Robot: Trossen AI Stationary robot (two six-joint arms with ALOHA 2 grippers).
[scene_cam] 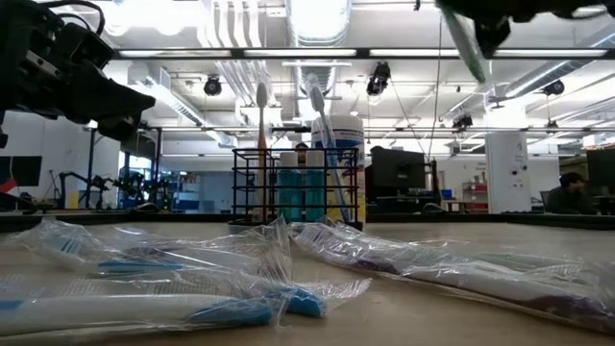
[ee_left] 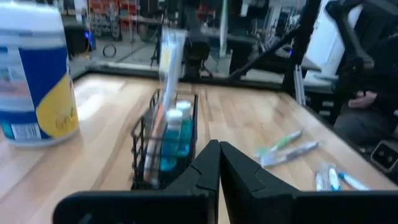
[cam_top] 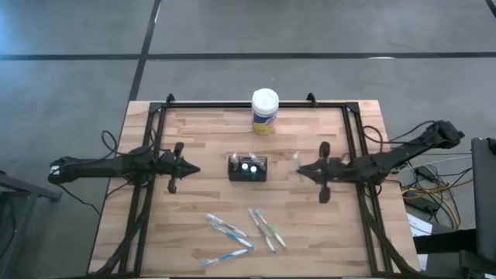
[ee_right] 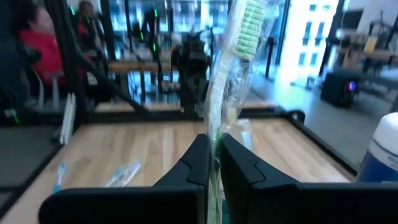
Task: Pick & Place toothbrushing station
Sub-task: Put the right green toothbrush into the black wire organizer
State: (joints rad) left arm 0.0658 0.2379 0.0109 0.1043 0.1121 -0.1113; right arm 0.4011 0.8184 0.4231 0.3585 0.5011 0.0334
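High view: the small black wire caddy stands upright near the middle of the wooden worktop, between the two arms. It holds two upright toothbrushes and some blue-green tubes, seen more clearly in the low view. Behind it, near the far edge, stands a round canister with a white lid and a blue and yellow label, apart from the caddy.

The left claw hangs to the left of the caddy, pointing toward it but not touching; in the left wrist view its fingers are pressed together with nothing between them.

The right claw hangs to the right of the caddy, raised off the worktop. In the right wrist view its fingers are clamped on a green toothbrush in a clear wrapper, which stands up from between them, bristle end upward.

Several more wrapped toothbrushes lie scattered on the near part of the worktop, well apart from both claws.

A person in red sits beyond the worktop.
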